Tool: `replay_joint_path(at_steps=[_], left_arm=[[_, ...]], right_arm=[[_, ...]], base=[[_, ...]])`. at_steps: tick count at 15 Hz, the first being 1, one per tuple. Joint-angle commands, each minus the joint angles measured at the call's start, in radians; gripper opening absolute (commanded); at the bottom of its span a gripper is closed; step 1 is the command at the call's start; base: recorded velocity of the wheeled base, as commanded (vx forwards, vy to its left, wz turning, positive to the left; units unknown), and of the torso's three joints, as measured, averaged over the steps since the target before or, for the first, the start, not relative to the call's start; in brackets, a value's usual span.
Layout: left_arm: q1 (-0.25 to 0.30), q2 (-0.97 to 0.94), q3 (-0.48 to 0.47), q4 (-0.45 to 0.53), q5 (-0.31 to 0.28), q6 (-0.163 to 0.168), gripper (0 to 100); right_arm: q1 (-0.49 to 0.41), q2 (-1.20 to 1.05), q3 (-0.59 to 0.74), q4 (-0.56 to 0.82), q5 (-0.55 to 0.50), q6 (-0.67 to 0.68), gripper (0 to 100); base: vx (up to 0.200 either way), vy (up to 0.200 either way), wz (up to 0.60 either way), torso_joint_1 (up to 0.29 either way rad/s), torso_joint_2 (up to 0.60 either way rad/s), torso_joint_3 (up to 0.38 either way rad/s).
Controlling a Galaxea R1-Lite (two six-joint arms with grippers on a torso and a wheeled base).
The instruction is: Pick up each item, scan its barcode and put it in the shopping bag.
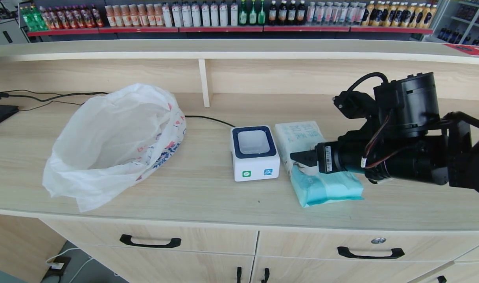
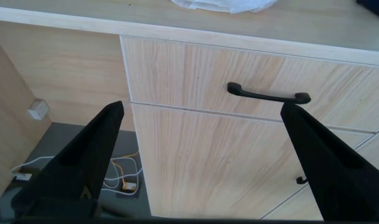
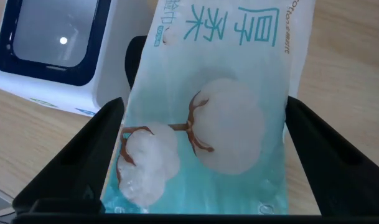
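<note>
The pack of tissues [image 1: 326, 190] lies flat on the table [image 1: 208, 184], just beside the scanner [image 1: 255, 153] on the robot's right, with one long edge running along the scanner's side. The right arm [image 1: 400, 157] reaches in low over it from the right. Its jaws are open and straddle the pack's width, one finger [image 3: 105, 149] on the scanner side and the other on the far side, with the pack's printed face [image 3: 220, 143] between them. I cannot tell whether the fingers already touch the pack's edges, but they have not closed on it. This looks like the approach to the first pick. Taking the pack across its narrow width suits a soft, flat package, since the jaws can span it and pinch the sides.

The scanner is a small white box with a dark-rimmed window [image 3: 46, 43] facing up. The barcode will probably have to be held face down over that window, so a grip that leaves one broad face free makes sense. The finger next to the scanner has little room, and closing carelessly could nudge the box.

The shopping bag [image 1: 113, 145] stands open on the table, well to the robot's left of the scanner. Its mouth faces up, ready to receive items, and it looks empty so far.

The left jaws are spread open and hang at about table height in front of the drawers, holding nothing and out of the way.
</note>
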Motion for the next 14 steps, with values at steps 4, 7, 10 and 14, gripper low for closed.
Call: replay_joint_path(at_steps=[4,7,10,14], left_arm=[[0.0,0.0,0.0,0.0,0.0,0.0,100],[0.0,0.0,0.0,0.0,0.0,0.0,100],[0.0,0.0,0.0,-0.003,0.0,0.0,100],[0.002,0.0,0.0,0.0,0.0,0.0,100]], right_arm=[[-0.005,0.02,-0.017,0.009,0.041,0.039,100],[-0.007,0.014,0.004,0.007,0.035,0.062,100],[-0.013,-0.005,0.043,0.007,0.033,0.096,100],[-0.019,-0.031,0.156,-0.004,0.007,0.097,100]], base=[[0.0,0.0,0.0,0.0,0.0,0.0],[0.0,0.0,0.0,0.0,0.0,0.0],[0.0,0.0,0.0,0.0,0.0,0.0],[0.0,0.0,0.0,0.0,0.0,0.0]])
